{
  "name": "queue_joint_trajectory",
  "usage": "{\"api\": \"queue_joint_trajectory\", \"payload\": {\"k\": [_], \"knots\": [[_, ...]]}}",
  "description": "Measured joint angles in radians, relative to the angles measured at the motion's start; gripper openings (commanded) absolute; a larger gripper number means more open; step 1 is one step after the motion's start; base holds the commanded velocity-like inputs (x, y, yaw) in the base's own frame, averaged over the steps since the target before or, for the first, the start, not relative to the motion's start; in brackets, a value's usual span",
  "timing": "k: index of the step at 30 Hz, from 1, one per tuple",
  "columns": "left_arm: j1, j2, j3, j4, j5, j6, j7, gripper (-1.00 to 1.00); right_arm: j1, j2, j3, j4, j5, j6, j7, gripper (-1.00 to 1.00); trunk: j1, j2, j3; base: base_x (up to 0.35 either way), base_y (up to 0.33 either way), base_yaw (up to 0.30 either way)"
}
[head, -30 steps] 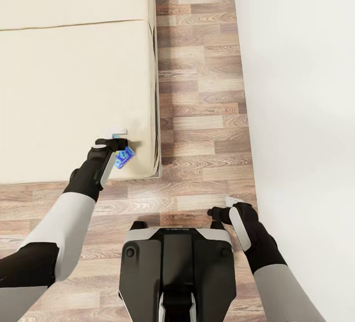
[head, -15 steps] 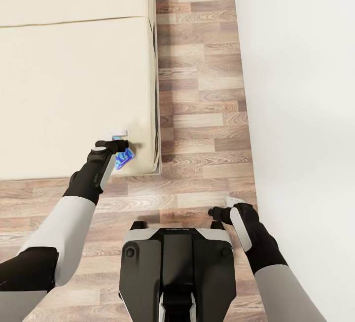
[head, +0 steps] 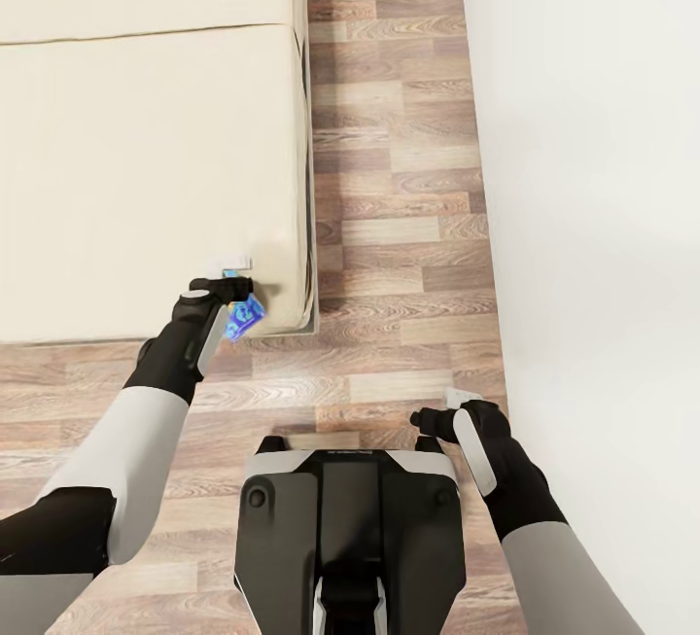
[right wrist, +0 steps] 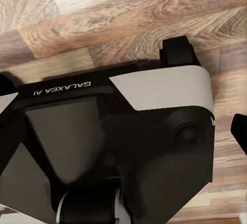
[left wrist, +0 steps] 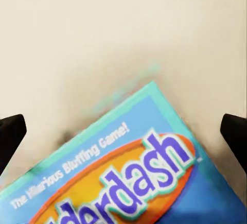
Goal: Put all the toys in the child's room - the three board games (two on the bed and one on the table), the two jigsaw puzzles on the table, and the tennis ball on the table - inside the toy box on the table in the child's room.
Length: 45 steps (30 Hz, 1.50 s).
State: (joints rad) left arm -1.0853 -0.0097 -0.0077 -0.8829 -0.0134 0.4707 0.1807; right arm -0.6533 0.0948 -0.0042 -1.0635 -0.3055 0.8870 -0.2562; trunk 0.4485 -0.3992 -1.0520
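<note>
Me parked at the corner of the bed, blue game box in my left fingers

Biggest thing here is the cream bed (head: 146, 178), with wood floor (head: 399, 178) running between it and the white wall (head: 593, 178). My dark base (head: 350, 528) sits at the foot of it. My left gripper (head: 236, 287) is over the bed's near corner, clamped on the blue-and-orange board game (left wrist: 139, 183), which hangs tilted just above the mattress. My right gripper (head: 435, 416) hovers near the base holding nothing; can't tell if those fingers are open.
</note>
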Motion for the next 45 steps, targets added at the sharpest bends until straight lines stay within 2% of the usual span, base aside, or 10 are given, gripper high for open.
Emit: {"api": "queue_joint_trajectory", "payload": {"k": [8, 9, 12, 26, 32, 33, 36, 41, 42, 45], "knots": [[0.001, 0.000, 0.001, 0.010, -0.009, -0.004, 0.005, 1.00, 0.000, 0.000, 0.000, 0.000, 0.000, 0.000, 0.001, 1.00, 0.001, 0.000, 0.000, -0.034, 0.000, 0.000], [0.004, 0.000, -0.001, -0.002, 0.005, 0.003, -0.005, 1.00, 0.000, 0.000, 0.000, 0.000, 0.000, 0.000, 0.001, 1.00, 0.000, 0.000, 0.000, -0.112, 0.000, 0.000], [0.001, 0.001, 0.000, -0.004, -0.012, -0.007, 0.009, 1.00, 0.000, 0.000, 0.000, 0.000, 0.000, 0.000, 0.001, 1.00, 0.001, 0.000, 0.000, -0.049, 0.000, 0.000], [0.001, 0.001, 0.000, -0.004, -0.011, -0.007, 0.009, 1.00, 0.000, 0.000, 0.000, 0.000, 0.000, 0.000, 0.001, 1.00, 0.001, 0.000, 0.000, -0.004, 0.000, 0.000], [0.001, 0.008, 0.007, -0.004, 0.007, -0.006, 0.001, 1.00, 0.000, -0.001, 0.000, 0.000, 0.000, 0.000, 0.001, 1.00, 0.000, 0.000, 0.000, 0.000, 0.000, 0.000], [0.002, 0.018, 0.015, -0.033, -0.010, 0.003, 0.006, 1.00, 0.000, -0.001, 0.000, 0.000, 0.000, 0.000, 0.001, 1.00, 0.001, 0.001, 0.000, 0.000, 0.000, 0.000], [0.009, 0.034, 0.064, -0.122, -0.010, 0.022, 0.007, 1.00, 0.000, -0.001, 0.000, 0.000, 0.000, 0.000, 0.001, 1.00, 0.001, 0.001, 0.000, 0.000, 0.000, 0.000], [0.028, 0.044, 0.244, -0.292, -0.011, 0.133, -0.007, 1.00, 0.000, -0.002, 0.000, 0.000, 0.000, 0.000, 0.001, 1.00, 0.001, 0.001, 0.000, 0.000, 0.000, 0.000], [0.032, 0.047, 0.261, -0.312, -0.010, 0.150, -0.014, 1.00, 0.000, -0.002, 0.000, 0.000, 0.000, 0.000, 0.001, 1.00, 0.001, 0.001, 0.000, 0.000, 0.000, 0.000], [0.044, 0.083, 0.356, -0.414, -0.010, 0.290, -0.084, 1.00, 0.000, -0.003, -0.001, 0.000, 0.000, 0.000, 0.001, 1.00, 0.001, 0.001, 0.000, 0.000, 0.000, 0.000]]}}
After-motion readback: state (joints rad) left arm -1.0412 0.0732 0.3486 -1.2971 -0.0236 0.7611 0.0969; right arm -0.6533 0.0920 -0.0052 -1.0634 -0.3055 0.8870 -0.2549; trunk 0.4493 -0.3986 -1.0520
